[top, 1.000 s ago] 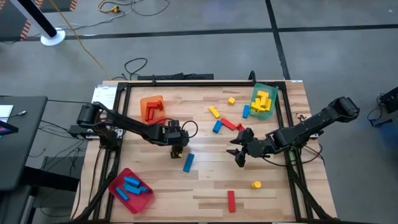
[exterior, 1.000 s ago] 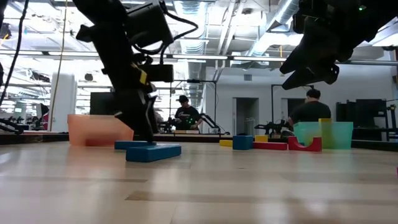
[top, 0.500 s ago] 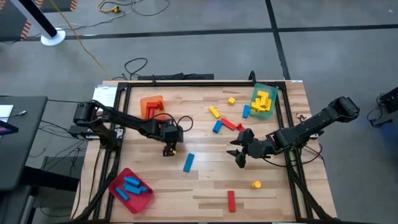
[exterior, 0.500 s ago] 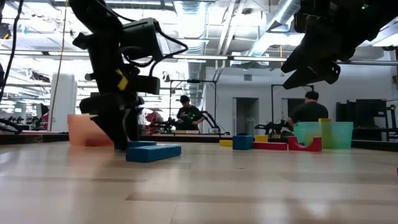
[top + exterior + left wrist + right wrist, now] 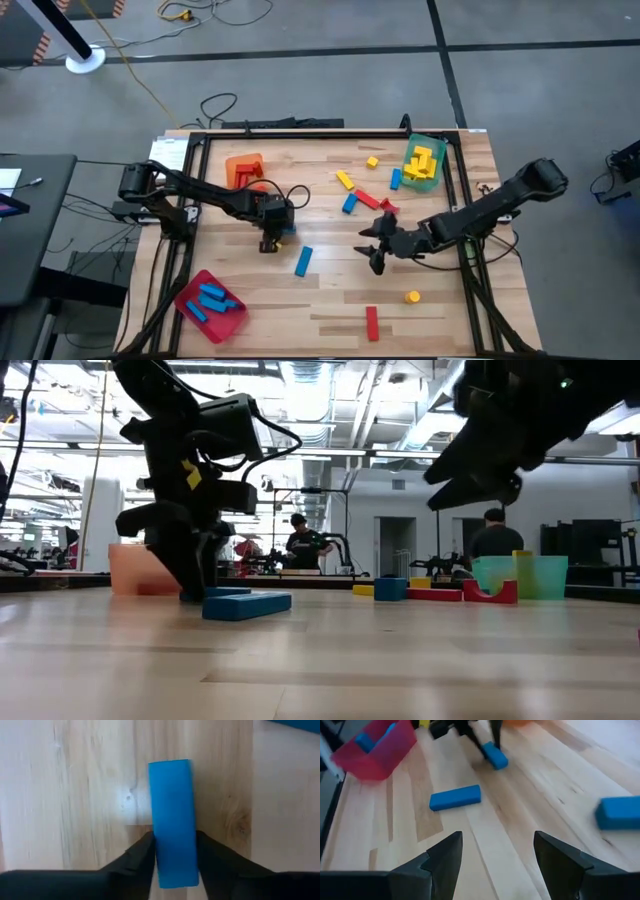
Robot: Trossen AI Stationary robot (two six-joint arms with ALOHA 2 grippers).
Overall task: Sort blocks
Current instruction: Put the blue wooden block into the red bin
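A blue block [image 5: 172, 822] is clamped between the fingers [image 5: 134, 862] of the left gripper [image 5: 173, 857], lying flat on the wooden table [image 5: 330, 300] (a second blue bar [image 5: 303, 261] lies just beside it). The right gripper [image 5: 495, 852] is held above the table's middle with its fingers spread wide and nothing between them. Farther off, blue blocks are seen in the red tray [image 5: 209, 305] and yellow ones in the green tray [image 5: 421, 165].

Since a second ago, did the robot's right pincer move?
Yes. In the high view the right pincer has slid away from the green tray, toward the table's middle and the loose blue block.
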